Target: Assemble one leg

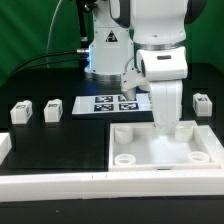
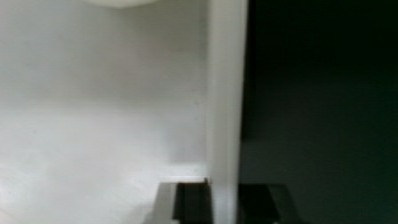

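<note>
end effector lowered at far wall of tray. fingers seen narrowly spaced either side of wall; grip cannot be told. on surface behind tray: first leg, second leg toward exterior view's left, third leg toward right.

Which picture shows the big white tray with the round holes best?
The exterior view. It shows the tray almost whole, with round holes at its corners. The wrist view shows only a blurry white surface up close beside something dark; I cannot tell if that is the tray.
</note>
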{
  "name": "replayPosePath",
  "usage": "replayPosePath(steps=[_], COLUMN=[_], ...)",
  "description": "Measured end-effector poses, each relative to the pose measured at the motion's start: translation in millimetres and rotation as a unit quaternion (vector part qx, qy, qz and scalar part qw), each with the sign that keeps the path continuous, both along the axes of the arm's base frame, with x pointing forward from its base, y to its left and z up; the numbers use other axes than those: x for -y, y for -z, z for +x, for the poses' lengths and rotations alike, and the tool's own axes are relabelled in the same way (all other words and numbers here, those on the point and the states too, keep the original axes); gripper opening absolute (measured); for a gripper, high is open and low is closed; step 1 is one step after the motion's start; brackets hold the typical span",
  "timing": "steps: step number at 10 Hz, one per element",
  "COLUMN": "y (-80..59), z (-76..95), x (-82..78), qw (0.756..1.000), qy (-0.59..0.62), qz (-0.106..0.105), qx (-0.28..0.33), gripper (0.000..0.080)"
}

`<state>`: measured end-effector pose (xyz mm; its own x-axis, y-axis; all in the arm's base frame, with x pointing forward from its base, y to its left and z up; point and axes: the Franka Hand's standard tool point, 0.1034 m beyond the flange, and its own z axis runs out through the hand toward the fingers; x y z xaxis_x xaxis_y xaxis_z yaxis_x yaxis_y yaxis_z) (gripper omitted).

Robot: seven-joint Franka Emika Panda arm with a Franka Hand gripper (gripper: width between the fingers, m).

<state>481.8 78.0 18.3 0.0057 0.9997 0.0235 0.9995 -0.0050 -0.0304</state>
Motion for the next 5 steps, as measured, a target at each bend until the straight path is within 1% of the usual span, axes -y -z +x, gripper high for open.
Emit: replayPosePath(steps=[1,2,3,4,5], y=[0.8,1.6,1.7,1.7,1.8], z=[-0.7,-1.6,-1.8,-1.8,-1.9], x=[0.0,0.4,0.8,1.1,1.2], qw=[1.000,1.000,1.000,1.000,1.000], qy=[0.000,0.000,0.001,0.001,0.001], qz=[0.000,0.000,0.000,0.000,0.000], qx=[0.000,-0.001,-0.001,-0.002,-0.002], gripper=[0.0058,0.0236,0.0372,0.0372,0.0566])
